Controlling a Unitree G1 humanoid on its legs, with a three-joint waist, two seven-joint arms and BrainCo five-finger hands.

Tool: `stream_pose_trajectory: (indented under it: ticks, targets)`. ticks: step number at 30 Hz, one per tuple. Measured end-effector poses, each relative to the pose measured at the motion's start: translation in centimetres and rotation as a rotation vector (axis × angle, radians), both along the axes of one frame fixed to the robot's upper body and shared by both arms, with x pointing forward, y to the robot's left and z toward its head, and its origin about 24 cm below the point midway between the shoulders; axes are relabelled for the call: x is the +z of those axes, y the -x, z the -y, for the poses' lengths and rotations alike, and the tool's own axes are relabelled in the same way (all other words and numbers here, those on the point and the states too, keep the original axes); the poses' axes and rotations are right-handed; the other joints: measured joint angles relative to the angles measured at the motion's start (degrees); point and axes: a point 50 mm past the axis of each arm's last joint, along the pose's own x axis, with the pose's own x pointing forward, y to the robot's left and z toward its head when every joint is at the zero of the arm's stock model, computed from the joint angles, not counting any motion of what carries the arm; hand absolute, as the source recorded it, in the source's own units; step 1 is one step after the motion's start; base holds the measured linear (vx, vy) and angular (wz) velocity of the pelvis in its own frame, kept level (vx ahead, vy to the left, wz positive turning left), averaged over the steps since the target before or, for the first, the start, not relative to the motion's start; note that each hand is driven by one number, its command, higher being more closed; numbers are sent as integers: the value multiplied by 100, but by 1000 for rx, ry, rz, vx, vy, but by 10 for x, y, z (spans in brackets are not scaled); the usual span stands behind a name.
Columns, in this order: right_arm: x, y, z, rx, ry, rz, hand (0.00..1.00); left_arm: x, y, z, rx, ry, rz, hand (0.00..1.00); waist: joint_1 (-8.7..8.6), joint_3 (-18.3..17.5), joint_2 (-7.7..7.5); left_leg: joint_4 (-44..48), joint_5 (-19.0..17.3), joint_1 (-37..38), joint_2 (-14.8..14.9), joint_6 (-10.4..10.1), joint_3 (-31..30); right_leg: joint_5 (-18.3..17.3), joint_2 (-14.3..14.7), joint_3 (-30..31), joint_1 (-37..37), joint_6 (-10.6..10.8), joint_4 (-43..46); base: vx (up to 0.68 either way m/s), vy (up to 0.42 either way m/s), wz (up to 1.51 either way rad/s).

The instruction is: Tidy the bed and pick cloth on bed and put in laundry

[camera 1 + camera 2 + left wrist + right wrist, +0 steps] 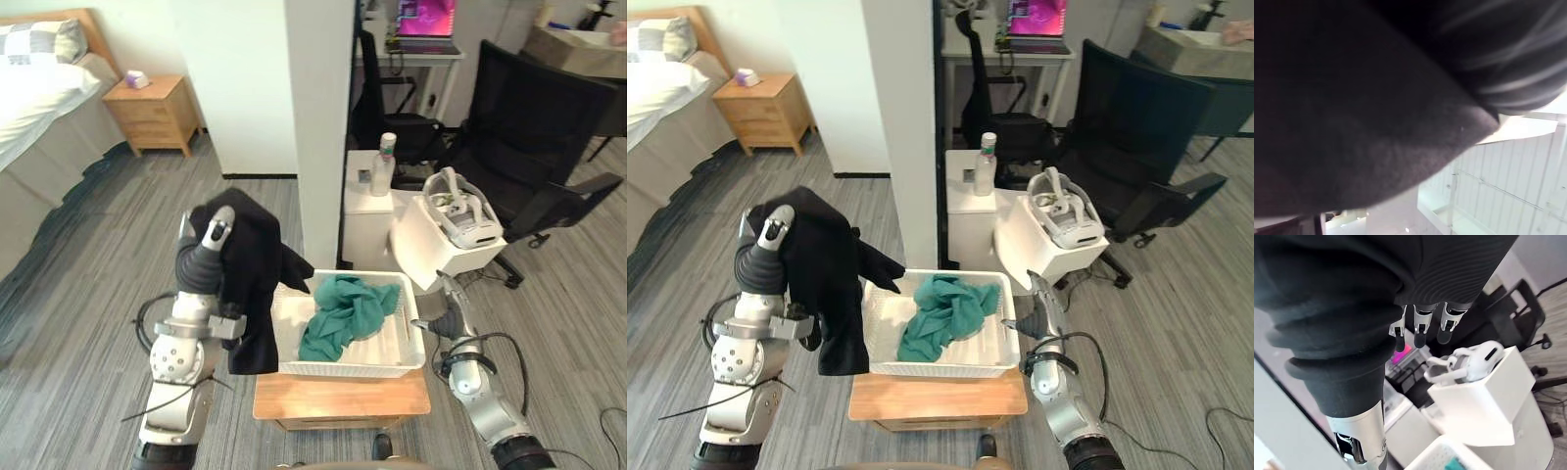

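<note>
Black cloth [257, 294] gripped in my left hand [216, 237]; basket [343, 369] just right of it. Right hand [1038, 311] slack, empty.

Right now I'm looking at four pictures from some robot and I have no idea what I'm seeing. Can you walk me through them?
This is a two-legged humanoid robot, seen through its own cameras. The two wide pictures come from its head, looking down. The other two come from cameras on its wrists, very close up. Its left hand is raised with a black cloth in its grip, hanging at the left edge of a white laundry basket. That cloth is the dark mass in the left wrist picture. The basket stands on a small wooden table and has a green cloth in it. The right hand is by the basket's other side, open and holding nothing. The bed is far back on the left.
</note>
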Motion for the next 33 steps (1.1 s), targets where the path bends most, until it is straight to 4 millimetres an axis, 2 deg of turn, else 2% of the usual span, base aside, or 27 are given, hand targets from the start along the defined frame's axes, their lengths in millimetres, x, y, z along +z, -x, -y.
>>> stream_pose_trajectory:
  ticks: [2,8,10,11,12,15,17,18,19,23,25,30,33]
  targets:
    - [-2,4,-5,7,-34,-13,0,-5,-20,4,4,9,-72,100,-111,-43,-7,-123,9,156,12,-17,202,14,68,205,1,-16,6,-13,-1,-41]
    - [-11,22,-21,22,-129,-53,0,-24,-47,20,29,-66,-194,100,-369,-81,-26,-172,-56,333,65,-110,564,37,183,516,0,-12,5,-5,-4,-33]
    - [-18,32,-26,28,-155,-92,0,-41,-62,19,82,-81,-284,100,-482,-110,-12,-236,-134,424,112,-160,856,49,228,653,-15,-30,3,-9,1,-28]
    - [-20,35,-27,28,-162,-103,0,-46,-65,19,93,-86,-318,100,-486,-111,-9,-239,-143,448,128,-174,957,50,242,689,-18,-31,3,4,-1,-38]
    - [-25,42,-28,19,-188,-129,0,-67,-69,19,110,-90,-425,100,-489,-115,-7,-241,-167,485,150,-211,1090,56,282,793,-33,-40,-3,8,-5,-35]
    - [-30,51,-28,4,-207,-156,0,-103,-69,23,122,-128,-596,100,-524,-115,-9,-247,-163,415,147,-250,1184,57,297,864,-147,-42,-4,-1,-10,-21]
    - [-33,55,-31,11,-228,-175,0,-150,-53,21,147,-178,-803,100,-672,-114,-7,-227,-147,372,149,-241,1237,57,312,911,-200,-42,-19,16,-22,-13]
    - [-34,57,-31,13,-232,-179,0,-161,-48,20,150,-181,-853,0,-669,-114,-7,-216,-148,375,149,-246,1276,57,318,950,-205,-42,-23,29,-19,-21]
    - [-35,60,-32,12,-239,-184,0,-182,-37,18,157,-191,-944,0,-673,-110,-1,-187,-154,377,147,-257,1339,57,322,987,-215,-42,-29,22,-9,-15]
    - [-35,63,-33,19,-260,-173,0,-223,-6,13,170,-230,-1119,0,-681,-86,-5,-109,-199,279,139,-320,1347,57,311,1004,-316,-42,-18,-8,-10,-4]
    - [-35,60,-34,25,-263,-165,0,-229,0,11,173,-245,-1150,0,-659,47,-20,-65,-199,260,137,-321,1334,56,299,985,-317,-43,-9,-58,-21,2]
    - [-33,56,-34,38,-262,-145,0,-232,4,8,181,-290,-1148,0,-633,167,93,-14,-196,171,147,-317,1308,46,287,952,-383,-50,-4,-71,-25,1]
    - [-34,58,-31,36,-253,-152,0,-214,-4,3,187,-270,-1034,0,-645,186,114,-42,-192,183,162,-319,1166,29,275,848,-319,-54,-7,-75,-16,18]
